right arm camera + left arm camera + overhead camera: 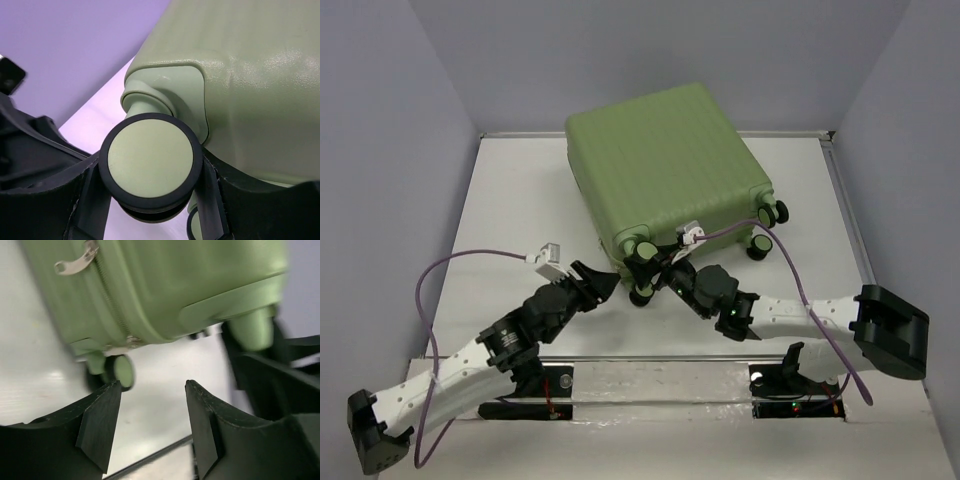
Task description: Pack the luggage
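- Luggage [665, 170]: closed and lying on its broad side at the middle of the desk's [520, 200] far edge. It sits askew, so one wheeled corner points toward the near edge, within reach of both arms.
- Zip [112, 305]: runs shut along the seam in the left wrist view, with the pull tab [75, 262] hanging loose. No lining shows, so packing proper seems not yet begun (a judgement from the closed shell).
- Right gripper [150, 200]: clamped on the wheel [150, 159] at that near corner, one finger against each side of the black tyre. The wheel is probably chosen because it sticks out from the smooth shell and offers a hold for dragging or turning the case.
- Left gripper [152, 420]: jaws apart and holding nothing, well above the desk just left of the same corner. Its fingers [100, 425] point toward the seam and a second wheel [122, 371].
- Probable step: shifting the luggage so that the zip comes within reach. The free gripper looks placed to steady the shell or take the pull tab.
- Risk: the wheel sits on a stem that likely swivels (as on most cases), so a pull may twist the wheel rather than move the case.
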`<state>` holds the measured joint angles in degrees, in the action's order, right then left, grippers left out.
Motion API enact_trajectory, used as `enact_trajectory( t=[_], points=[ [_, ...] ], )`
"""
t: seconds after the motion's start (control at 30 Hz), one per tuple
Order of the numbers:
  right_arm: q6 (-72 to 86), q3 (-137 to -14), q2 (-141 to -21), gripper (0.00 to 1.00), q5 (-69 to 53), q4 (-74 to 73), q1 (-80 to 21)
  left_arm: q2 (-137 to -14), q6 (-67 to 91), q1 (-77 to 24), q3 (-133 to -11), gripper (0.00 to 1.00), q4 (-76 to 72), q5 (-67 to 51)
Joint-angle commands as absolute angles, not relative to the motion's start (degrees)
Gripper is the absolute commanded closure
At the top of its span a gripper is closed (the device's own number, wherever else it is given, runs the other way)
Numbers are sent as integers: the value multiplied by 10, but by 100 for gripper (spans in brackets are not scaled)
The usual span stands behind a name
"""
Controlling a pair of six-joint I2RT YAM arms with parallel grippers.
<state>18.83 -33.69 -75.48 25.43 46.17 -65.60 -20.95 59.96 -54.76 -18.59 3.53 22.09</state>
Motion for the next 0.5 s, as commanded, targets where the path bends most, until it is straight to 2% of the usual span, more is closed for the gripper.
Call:
enact_trajectory(
  t=[0.0, 0.27, 0.47],
  points=[
    [194, -352, -712, 92, 306, 512, -629, -327, 510, -550, -202, 36, -34, 242],
    [191, -345, -693, 92, 308, 495, -629, -408, 434, -550, -203, 36, -148, 288],
    [190, -345, -695, 92, 301, 493, -629, -471, 391, -550, -225, 47, -178, 283]
  ],
)
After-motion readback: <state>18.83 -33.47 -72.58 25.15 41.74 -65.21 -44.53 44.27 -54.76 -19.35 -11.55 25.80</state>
